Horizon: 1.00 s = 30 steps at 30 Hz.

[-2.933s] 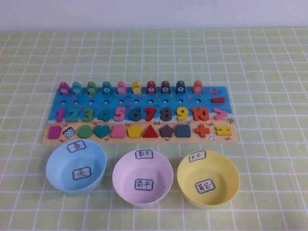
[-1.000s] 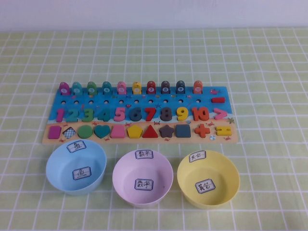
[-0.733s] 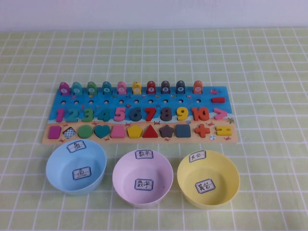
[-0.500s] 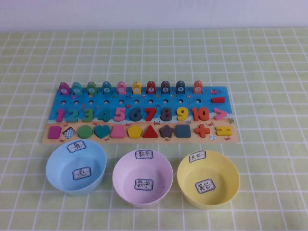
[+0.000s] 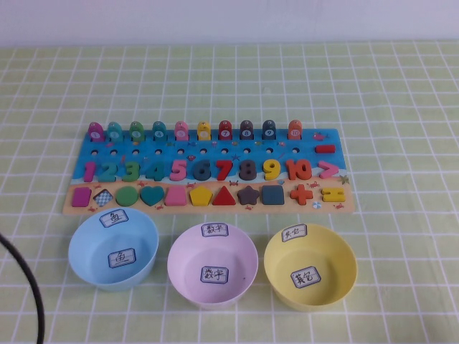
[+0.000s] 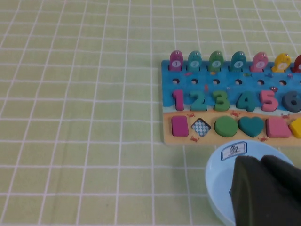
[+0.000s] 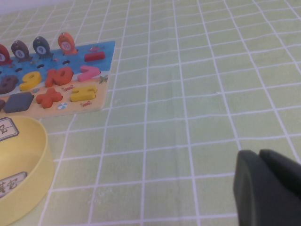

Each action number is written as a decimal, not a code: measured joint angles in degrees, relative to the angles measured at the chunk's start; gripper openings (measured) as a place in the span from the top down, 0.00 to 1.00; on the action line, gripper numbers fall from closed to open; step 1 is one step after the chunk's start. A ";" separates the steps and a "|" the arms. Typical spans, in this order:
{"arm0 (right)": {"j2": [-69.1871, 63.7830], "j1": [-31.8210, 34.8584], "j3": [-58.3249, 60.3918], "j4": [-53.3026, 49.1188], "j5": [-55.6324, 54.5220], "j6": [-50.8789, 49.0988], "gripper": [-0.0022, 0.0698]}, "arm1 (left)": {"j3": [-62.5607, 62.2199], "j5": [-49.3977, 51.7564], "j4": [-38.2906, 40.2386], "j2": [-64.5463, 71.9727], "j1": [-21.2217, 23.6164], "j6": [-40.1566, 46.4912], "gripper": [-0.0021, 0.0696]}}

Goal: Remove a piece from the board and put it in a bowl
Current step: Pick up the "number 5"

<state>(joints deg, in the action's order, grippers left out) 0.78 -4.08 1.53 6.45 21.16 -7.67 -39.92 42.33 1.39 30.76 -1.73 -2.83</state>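
The pink-red digit "5" (image 5: 178,170) sits in the number row of the board (image 5: 222,208); it also shows in the left wrist view (image 6: 268,100). The pale pink-lilac bowl (image 5: 237,261) stands empty in front of the board's middle. Neither gripper shows in the high view. In the left wrist view my left gripper (image 6: 261,161) is shut and empty, up in the air, short of the board's left end (image 6: 165,136). In the right wrist view my right gripper (image 7: 258,155) is shut and empty over bare tablecloth, right of the board (image 7: 96,104).
The light blue bowl (image 5: 90,251) and the yellow bowl (image 5: 337,261) flank the pink-lilac one. A black cable (image 5: 32,287) curves in at the front left corner. The red "7" (image 5: 224,170) and the pink trapezoid (image 5: 176,196) stay on the board.
A black cable has come into the front left corner of the high view. The board, pieces and bowls have not moved.
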 joint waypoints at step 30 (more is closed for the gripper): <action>0.00 0.00 0.00 0.00 0.00 0.00 0.99 | -57.68 28.23 -6.07 70.54 -20.39 10.07 0.98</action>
<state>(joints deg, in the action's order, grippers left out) 0.78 -4.08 1.53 6.45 21.16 -7.67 -97.60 70.56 -4.69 101.30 -22.12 7.24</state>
